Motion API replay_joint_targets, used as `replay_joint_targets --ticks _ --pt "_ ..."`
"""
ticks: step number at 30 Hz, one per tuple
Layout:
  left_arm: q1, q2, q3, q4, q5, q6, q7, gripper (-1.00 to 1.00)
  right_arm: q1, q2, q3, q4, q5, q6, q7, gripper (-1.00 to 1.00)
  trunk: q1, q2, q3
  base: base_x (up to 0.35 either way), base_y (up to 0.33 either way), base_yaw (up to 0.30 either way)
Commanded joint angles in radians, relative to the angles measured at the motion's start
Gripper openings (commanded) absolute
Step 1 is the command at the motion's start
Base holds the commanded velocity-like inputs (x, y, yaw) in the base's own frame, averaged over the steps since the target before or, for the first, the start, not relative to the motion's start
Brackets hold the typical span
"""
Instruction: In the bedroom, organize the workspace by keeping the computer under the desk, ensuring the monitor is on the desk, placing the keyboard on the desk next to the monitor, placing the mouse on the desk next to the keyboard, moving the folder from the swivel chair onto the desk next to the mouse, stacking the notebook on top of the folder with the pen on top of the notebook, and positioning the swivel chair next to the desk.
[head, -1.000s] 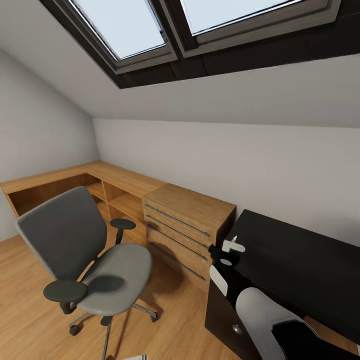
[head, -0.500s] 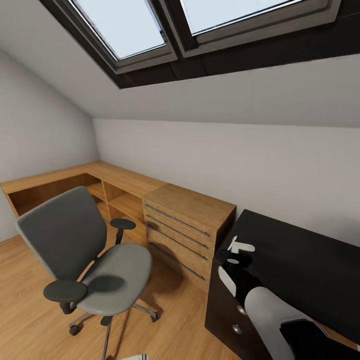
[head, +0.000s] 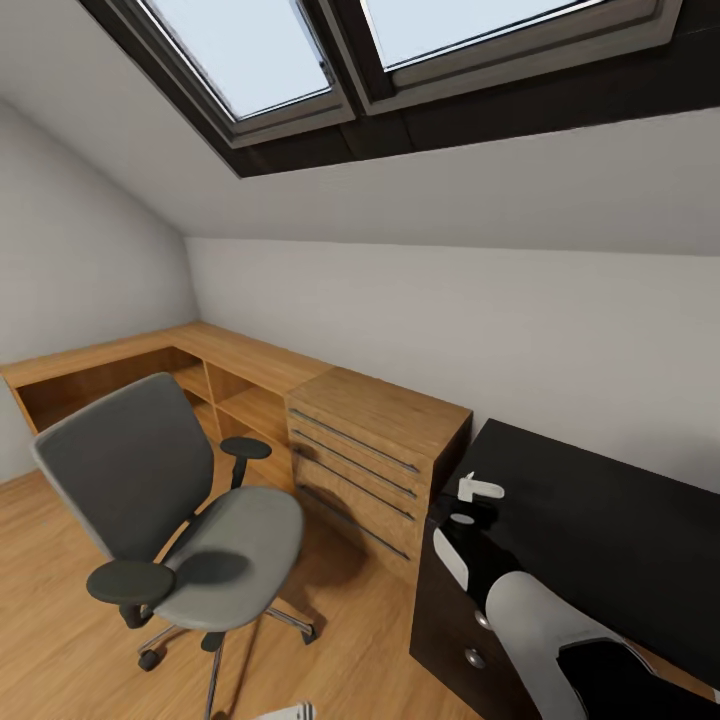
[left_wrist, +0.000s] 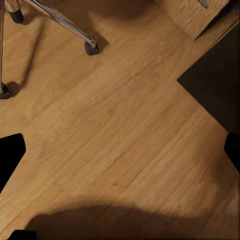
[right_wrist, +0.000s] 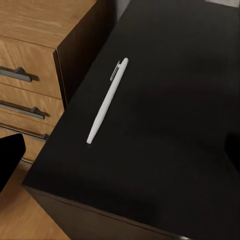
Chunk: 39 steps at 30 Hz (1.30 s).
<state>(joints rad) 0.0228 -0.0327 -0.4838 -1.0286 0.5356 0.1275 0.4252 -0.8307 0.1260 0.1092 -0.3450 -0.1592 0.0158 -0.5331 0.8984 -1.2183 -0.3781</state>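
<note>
Right gripper (head: 478, 492) hangs over the near corner of a black cabinet top (head: 600, 530) in the head view, at the end of a white and black arm; from here I cannot tell how its fingers stand. Left of the cabinet is a wooden drawer unit (head: 375, 455), and further left the swivel chair (head: 175, 510) stands on the wood floor (head: 60, 640), its grey seat bare. A skylight (head: 240, 55) is set in the sloped ceiling above. Seen from the left wrist, the left gripper's dark fingertips (left_wrist: 10, 155) sit wide apart at both edges over bare floor, with a chair castor (left_wrist: 90, 48) and a chrome leg nearby. Seen from the right wrist, the right gripper's fingertips (right_wrist: 10, 155) are likewise spread with nothing between them, and the pale pen (right_wrist: 107, 100) lies flat on the black top near the edge beside the drawer unit.
</note>
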Motion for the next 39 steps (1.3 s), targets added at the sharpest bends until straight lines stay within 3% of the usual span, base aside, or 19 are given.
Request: replay_joint_targets --ticks 1,13,31,39 --pt "0.000 0.002 -0.007 0.003 0.005 -0.002 0.000 1.00 -0.001 0.000 0.010 0.002 -0.006 -0.004 -0.007 1.00 0.000 -0.001 -0.001 0.000 0.000 0.000" --pt "0.000 0.004 -0.027 0.071 0.004 -0.069 -0.032 1.00 -0.001 0.001 0.012 0.009 0.004 -0.071 -0.010 1.00 0.000 -0.001 -0.001 0.000 0.000 0.000" --pt "0.000 0.004 -0.028 0.084 0.003 -0.169 -0.031 1.00 -0.001 0.001 0.012 0.009 0.006 -0.072 -0.010 1.00 0.000 -0.001 -0.001 0.052 0.000 0.000" --pt "0.000 0.002 -0.029 0.084 0.003 -0.169 -0.030 1.00 -0.001 0.001 0.012 0.010 0.006 -0.073 -0.009 1.00 0.000 -0.001 -0.001 0.098 0.000 0.000"
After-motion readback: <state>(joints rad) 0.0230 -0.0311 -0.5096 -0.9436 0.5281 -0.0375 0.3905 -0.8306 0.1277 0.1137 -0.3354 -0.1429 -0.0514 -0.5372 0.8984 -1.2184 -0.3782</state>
